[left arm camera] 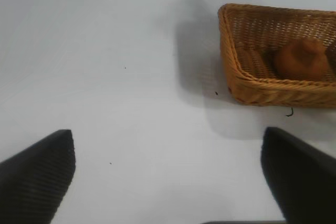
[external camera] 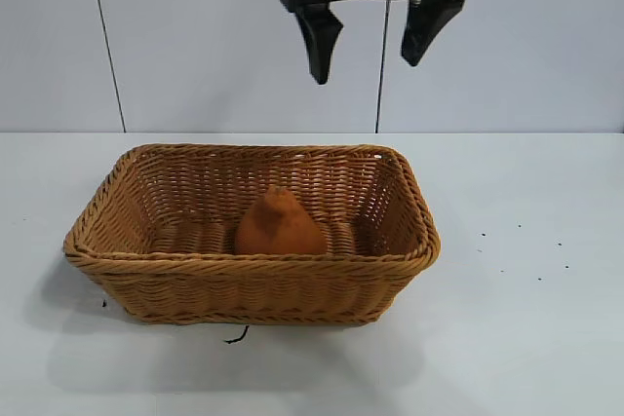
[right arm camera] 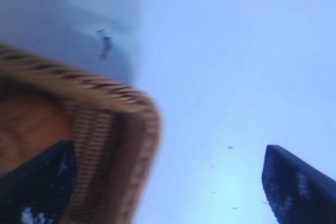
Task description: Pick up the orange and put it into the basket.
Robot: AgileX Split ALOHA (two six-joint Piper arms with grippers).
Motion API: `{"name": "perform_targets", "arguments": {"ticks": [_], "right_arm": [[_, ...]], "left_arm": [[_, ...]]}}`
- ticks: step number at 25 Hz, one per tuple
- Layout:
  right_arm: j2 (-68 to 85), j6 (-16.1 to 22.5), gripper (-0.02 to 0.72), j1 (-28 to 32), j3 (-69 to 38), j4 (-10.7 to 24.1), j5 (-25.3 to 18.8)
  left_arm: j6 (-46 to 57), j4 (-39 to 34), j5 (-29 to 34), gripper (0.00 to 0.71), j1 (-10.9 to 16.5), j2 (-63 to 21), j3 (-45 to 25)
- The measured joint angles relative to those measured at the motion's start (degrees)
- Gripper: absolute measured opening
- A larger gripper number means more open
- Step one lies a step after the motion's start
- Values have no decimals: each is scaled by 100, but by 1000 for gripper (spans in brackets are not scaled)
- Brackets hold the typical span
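Observation:
The orange [external camera: 280, 226] sits upright on the floor of the woven basket [external camera: 253, 262], near its middle. High above the basket's far side hangs my right gripper [external camera: 368, 60], open and holding nothing, well clear of the orange. In the right wrist view its gripper [right arm camera: 168, 182] spans a corner of the basket's rim [right arm camera: 131, 129], with a patch of the orange [right arm camera: 26, 129] inside. My left gripper [left arm camera: 168, 182] stands open over bare table, far from the basket [left arm camera: 247, 80] and the orange [left arm camera: 302, 59]; this arm is out of the exterior view.
The basket stands on a white table [external camera: 526, 338] before a pale panelled wall. A small black scrap [external camera: 237, 336] lies at the basket's front edge, and dark specks [external camera: 517, 250] dot the table to its right.

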State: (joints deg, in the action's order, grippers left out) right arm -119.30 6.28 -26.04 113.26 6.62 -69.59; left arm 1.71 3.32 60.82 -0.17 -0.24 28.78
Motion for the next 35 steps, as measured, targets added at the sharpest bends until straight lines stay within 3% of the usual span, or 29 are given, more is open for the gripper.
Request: {"name": "perform_targets", "arguments": {"ticks": [13, 20, 26, 35], "right_arm": [[0, -148, 696, 2296, 0, -6, 0], [98, -346, 696, 2556, -200, -196, 2], [1023, -462, 696, 2556, -1680, -141, 10], [3716, -581, 696, 2556, -4736, -200, 2]], "left_arm": [[0, 0, 0, 692, 0, 0, 0], [0, 0, 0, 692, 0, 0, 0], [0, 0, 0, 692, 0, 0, 0], [0, 0, 0, 692, 0, 0, 0]]}}
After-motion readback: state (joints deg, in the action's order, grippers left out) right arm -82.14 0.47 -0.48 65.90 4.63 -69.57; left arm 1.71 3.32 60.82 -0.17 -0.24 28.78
